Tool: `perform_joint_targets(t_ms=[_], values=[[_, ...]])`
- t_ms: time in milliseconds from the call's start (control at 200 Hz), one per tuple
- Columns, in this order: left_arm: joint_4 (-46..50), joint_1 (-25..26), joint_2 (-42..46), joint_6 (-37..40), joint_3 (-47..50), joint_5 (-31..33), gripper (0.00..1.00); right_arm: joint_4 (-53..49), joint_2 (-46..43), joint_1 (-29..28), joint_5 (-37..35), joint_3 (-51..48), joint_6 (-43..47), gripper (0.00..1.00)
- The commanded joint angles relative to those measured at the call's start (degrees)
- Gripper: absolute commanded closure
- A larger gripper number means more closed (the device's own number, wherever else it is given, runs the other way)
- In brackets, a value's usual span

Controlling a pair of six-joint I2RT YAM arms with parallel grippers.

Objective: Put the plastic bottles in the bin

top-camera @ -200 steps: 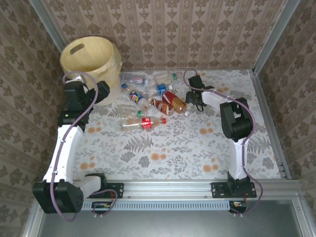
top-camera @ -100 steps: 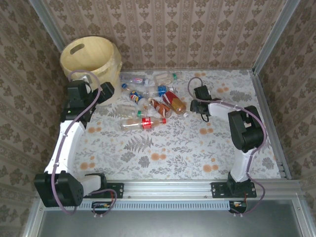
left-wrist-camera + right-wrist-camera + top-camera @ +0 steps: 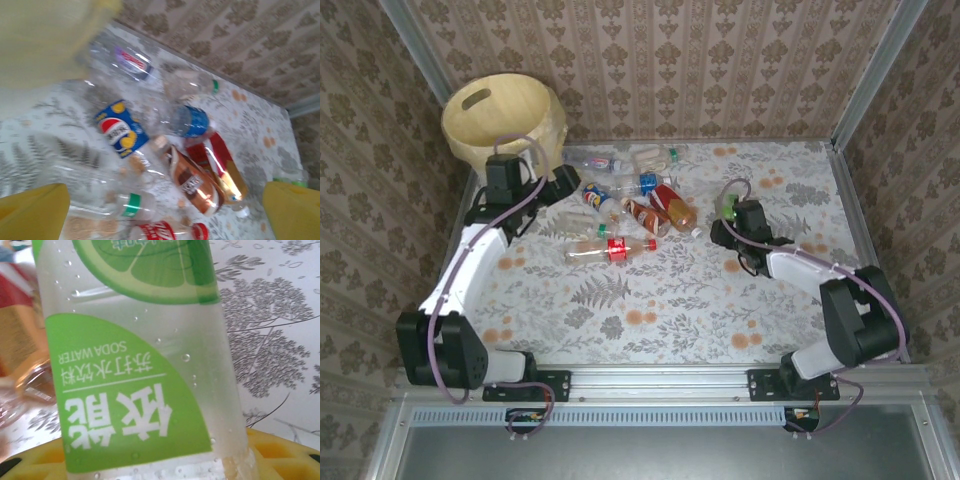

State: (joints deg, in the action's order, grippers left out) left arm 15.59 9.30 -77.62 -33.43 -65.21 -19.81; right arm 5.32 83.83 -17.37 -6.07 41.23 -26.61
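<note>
The plastic bottles (image 3: 630,200) lie in a loose pile at the back middle of the table. Among them are a blue Pepsi-labelled one (image 3: 120,132), a blue-labelled one (image 3: 192,121), an amber one with a red label (image 3: 222,167), a brown one (image 3: 192,182) and a red-labelled one (image 3: 610,250). The cream bin (image 3: 505,120) stands at the far left corner. My left gripper (image 3: 563,186) hovers open at the pile's left edge, close to the bin. My right gripper (image 3: 730,225) is shut on a clear bottle with a green lime label (image 3: 135,365), right of the pile.
Patterned walls close in the table on three sides, and a metal rail (image 3: 860,215) runs along the right edge. The bin's wall (image 3: 45,40) looms close at the upper left of the left wrist view. Open floral tabletop (image 3: 650,310) lies in front of the pile.
My right gripper closed on the green-labelled bottle and drew back towards me and rightwards from the pile. My left arm swung from beside the bin towards the pile.
</note>
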Motion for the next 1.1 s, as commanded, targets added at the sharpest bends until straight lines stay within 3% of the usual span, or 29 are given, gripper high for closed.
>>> perform_joint_targets(t_ms=[0, 230, 365, 645, 795, 970, 1095], values=[[-3.17, 2.75, -4.22, -1.84, -3.52, -5.40, 0.00, 6.27, -3.73, -2.01, 3.76, -2.63, -0.52, 0.52], [-19.52, 10.72, -10.03, -6.51, -0.60, -12.95, 0.00, 14.24, -5.22, -7.06, 10.11, -3.76, 1.08, 0.50], [-21.72, 15.43, -12.72, -6.37, -0.77, -15.48, 0.00, 18.61, -1.94, -9.53, 12.44, -2.37, 1.12, 0.50], [-22.97, 21.61, -15.51, -8.91, -0.69, -11.64, 0.00, 25.90, 2.36, -13.06, 14.16, -0.19, -0.42, 0.50], [-17.45, 23.47, -16.87, -10.54, -1.29, -3.34, 0.00, 30.54, 3.91, -13.99, 15.16, 0.02, -2.71, 0.50], [-24.50, 23.61, -19.30, -12.75, -0.90, -9.65, 0.00, 32.29, 5.24, -14.54, 18.22, 0.88, -3.03, 0.48], [-26.25, 23.92, -19.41, -12.76, -0.88, -10.33, 0.02, 33.08, 5.44, -14.50, 20.14, 1.04, -3.26, 0.48]])
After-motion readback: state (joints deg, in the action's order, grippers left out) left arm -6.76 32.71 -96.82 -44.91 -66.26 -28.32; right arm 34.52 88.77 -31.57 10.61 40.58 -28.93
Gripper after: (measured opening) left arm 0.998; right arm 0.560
